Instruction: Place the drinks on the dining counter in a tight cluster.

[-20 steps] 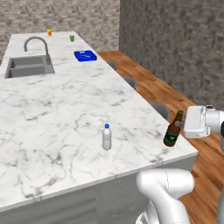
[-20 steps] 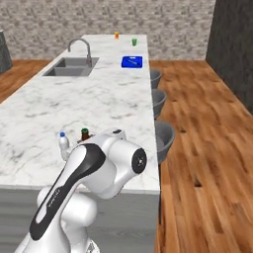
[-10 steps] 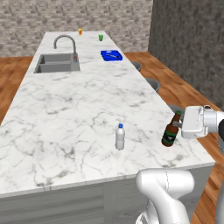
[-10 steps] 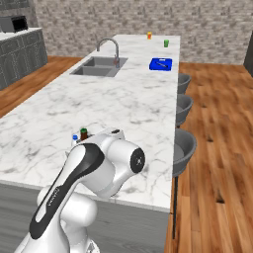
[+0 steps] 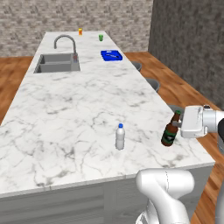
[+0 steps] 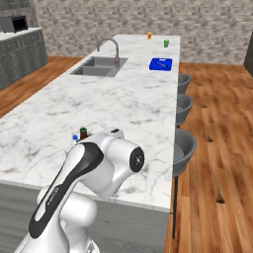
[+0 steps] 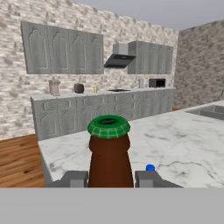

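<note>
The pincer [image 5: 176, 130] is clenched on the brown beer bottle [image 5: 170, 129], gripping it at the neck just under its green cap (the hand view shows a dark finger [image 7: 74, 179] on either side of the glass). The bottle hangs slightly tilted over the near right corner of the marble desk [image 5: 65, 109]. The clear water bottle [image 5: 120, 136] with its blue cap stands upright on the desk, near the beer bottle and to its left. Far back sit the sink [image 5: 57, 63] and a blue tray [image 5: 111, 55].

Broad bare marble lies open across the table [image 5: 65, 118] between the sink [image 5: 57, 63] and the near edge. Only the water bottle [image 5: 120, 137] stands there, apart from the beer bottle [image 5: 169, 130] near the right edge.
</note>
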